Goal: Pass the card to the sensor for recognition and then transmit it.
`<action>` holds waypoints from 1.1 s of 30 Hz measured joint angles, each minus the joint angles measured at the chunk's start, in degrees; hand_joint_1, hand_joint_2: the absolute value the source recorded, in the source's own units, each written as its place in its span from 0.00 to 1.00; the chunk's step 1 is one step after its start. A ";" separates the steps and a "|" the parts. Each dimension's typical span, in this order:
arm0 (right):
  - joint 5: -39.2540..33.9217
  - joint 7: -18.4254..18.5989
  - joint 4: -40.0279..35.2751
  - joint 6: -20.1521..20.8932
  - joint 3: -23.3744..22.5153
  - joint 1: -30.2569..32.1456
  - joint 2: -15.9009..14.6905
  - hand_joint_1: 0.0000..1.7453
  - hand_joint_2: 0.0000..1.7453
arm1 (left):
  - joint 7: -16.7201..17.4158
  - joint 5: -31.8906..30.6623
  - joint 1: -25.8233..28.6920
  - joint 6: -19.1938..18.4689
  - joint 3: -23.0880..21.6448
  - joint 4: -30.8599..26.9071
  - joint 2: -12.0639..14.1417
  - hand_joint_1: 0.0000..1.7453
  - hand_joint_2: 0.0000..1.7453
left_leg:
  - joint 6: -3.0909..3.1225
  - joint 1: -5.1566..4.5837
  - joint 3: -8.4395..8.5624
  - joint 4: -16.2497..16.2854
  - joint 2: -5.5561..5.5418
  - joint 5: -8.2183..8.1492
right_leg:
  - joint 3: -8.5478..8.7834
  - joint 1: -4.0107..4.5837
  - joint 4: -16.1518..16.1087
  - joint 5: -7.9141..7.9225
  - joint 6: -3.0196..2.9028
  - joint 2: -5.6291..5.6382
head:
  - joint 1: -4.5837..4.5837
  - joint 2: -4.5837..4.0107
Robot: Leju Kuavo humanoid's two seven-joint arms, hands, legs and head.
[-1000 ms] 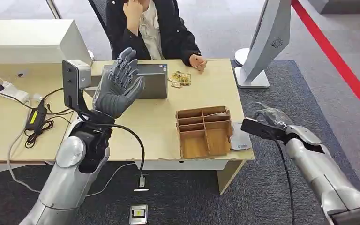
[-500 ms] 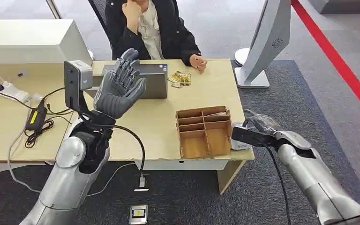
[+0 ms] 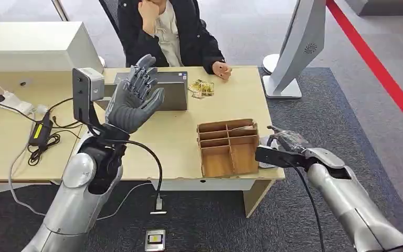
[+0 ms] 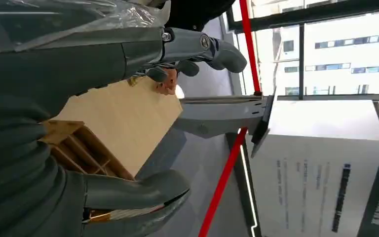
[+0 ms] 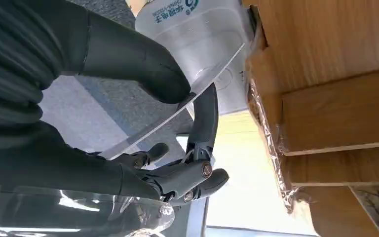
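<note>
The robot's right hand point(image 3: 286, 140) hangs low at the near right corner of the surface point(image 3: 231, 100), just beside the wooden organizer point(image 3: 228, 147). Its wrist view shows the fingers point(image 5: 205, 118) and thumb pinching a thin clear card point(image 5: 177, 111), held edge-on and right over the pale card sensor point(image 5: 197, 29) with printed lettering. I cannot tell whether the card touches the sensor's top or floats a little above it.

So this looks like the recognition step: the card is at the sensor, being presented for reading. The left hand point(image 3: 135, 97) is raised over the far side of the surface, fingers spread, holding nothing, in front of the grey laptop point(image 3: 176, 89). A person point(image 3: 170, 31) sits opposite, one hand resting on the far edge.

Next, I judge, the card needs to lie flatter and steady over the sensor until it reads. Then the right hand must lift it clear of the organizer's wall and carry it across, to the waiting left hand or to the seated person. The pinch is slim, so a tilt could let the card slip.
</note>
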 joint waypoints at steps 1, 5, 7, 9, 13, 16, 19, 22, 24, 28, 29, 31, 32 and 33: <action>0.17 -0.02 0.00 -0.02 0.02 0.09 0.04 1.00 1.00 | 0.00 0.02 0.00 -0.04 0.02 0.00 0.00 0.00 1.00 | 0.00 0.00 0.00 0.00 0.00 0.00 | 0.00 0.00 0.00 0.00 0.00 0.00 | 0.00 0.00; 0.61 -0.04 0.02 -0.11 0.02 0.46 0.28 1.00 1.00 | 0.00 0.09 0.00 -0.13 0.11 0.00 0.00 0.00 1.00 | 0.00 0.00 0.00 0.00 0.00 0.00 | 0.00 0.00 0.00 0.00 0.00 0.00 | 0.00 0.00; 0.85 -0.04 0.00 -0.17 0.04 0.62 0.42 1.00 1.00 | 0.00 0.09 0.00 -0.28 0.31 0.00 0.00 0.00 1.00 | 0.00 0.00 0.00 0.00 0.00 0.00 | 0.00 0.00 0.00 0.00 0.00 0.00 | 0.00 0.00; 0.92 -0.04 0.02 -0.17 0.04 0.71 0.59 1.00 1.00 | 0.00 0.09 0.00 -0.28 0.35 0.00 0.00 0.00 1.00 | 0.00 0.00 0.00 0.00 0.00 0.00 | 0.00 0.00 0.00 0.00 0.00 0.00 | 0.00 0.00; 1.09 0.15 -0.02 -0.20 0.07 0.82 0.87 1.00 1.00 | 0.11 0.07 -0.01 -0.54 0.44 0.00 0.00 0.00 1.00 | 0.00 0.00 0.00 0.00 0.00 0.00 | 0.00 0.00 0.00 0.00 0.00 0.00 | 0.00 0.00; 1.46 0.76 -0.46 -0.28 0.09 1.31 1.18 1.00 1.00 | 0.35 -0.07 -0.02 -0.72 0.57 0.00 0.00 0.00 1.00 | 0.00 0.00 0.00 -0.01 0.00 0.00 | 0.00 0.00 0.00 0.00 0.00 0.00 | 0.00 0.00; 1.60 1.22 -0.46 -0.68 0.11 1.69 1.75 1.00 1.00 | 0.39 -0.42 -0.04 -1.16 0.87 0.00 0.00 0.00 1.00 | 0.00 0.00 0.00 -0.01 0.00 0.00 | 0.00 0.00 0.00 0.00 0.00 0.00 | 0.00 0.00; 1.70 1.70 -0.48 -1.33 0.11 2.00 2.27 1.00 1.00 | 0.37 -0.61 -0.04 -1.86 0.92 0.00 -0.02 0.00 1.00 | 0.00 0.00 0.00 -0.01 0.01 0.00 | 0.00 0.00 0.00 0.00 0.00 0.00 | 0.00 0.00; 1.88 2.06 -0.68 -1.73 0.11 2.51 2.58 1.00 1.00 | 0.42 -0.61 -0.04 -2.03 0.96 0.00 -0.02 0.00 1.00 | 0.00 0.00 0.00 -0.01 0.00 0.00 | 0.00 0.00 0.00 0.00 0.00 0.00 | 0.00 0.00; 1.92 2.34 -1.07 -1.97 0.13 3.36 3.06 1.00 1.00 | 1.01 -0.42 -0.02 -2.10 1.03 -0.35 -0.02 0.00 1.00 | 0.00 0.00 0.00 -0.01 0.00 0.00 | -0.01 0.00 0.00 0.00 0.00 0.00 | 0.00 0.00; 1.92 2.36 -1.14 -1.97 0.13 3.46 3.13 1.00 1.00 | 1.03 -0.35 -0.02 -2.10 1.03 -0.44 -0.02 0.00 1.00 | 0.00 0.00 0.00 -0.01 0.00 0.00 | 0.00 0.00 0.00 0.00 0.00 0.00 | 0.00 0.00; 1.92 2.69 -1.44 -1.92 0.13 3.66 3.21 1.00 1.00 | 1.12 -0.26 -0.01 -2.10 1.05 -0.46 0.00 0.00 1.00 | 0.00 0.00 0.00 -0.01 0.00 0.00 | 0.00 0.00 0.00 0.00 0.00 0.00 | 0.00 0.00; 1.90 2.84 -1.64 -1.86 0.13 3.85 3.30 1.00 1.00 | 1.18 -0.20 0.00 -2.10 1.07 -0.50 0.00 0.00 1.00 | 0.00 0.00 0.00 -0.01 0.00 0.00 | 0.00 0.00 0.00 0.00 0.00 0.00 | 0.00 0.00; 1.90 2.89 -1.73 -1.81 0.13 3.98 3.32 1.00 1.00 | 1.20 -0.15 0.01 -2.10 1.07 -0.59 0.00 0.00 1.00 | 0.00 0.00 0.00 -0.01 0.00 0.00 | 0.00 0.00 0.00 0.00 0.00 0.00 | 0.00 0.00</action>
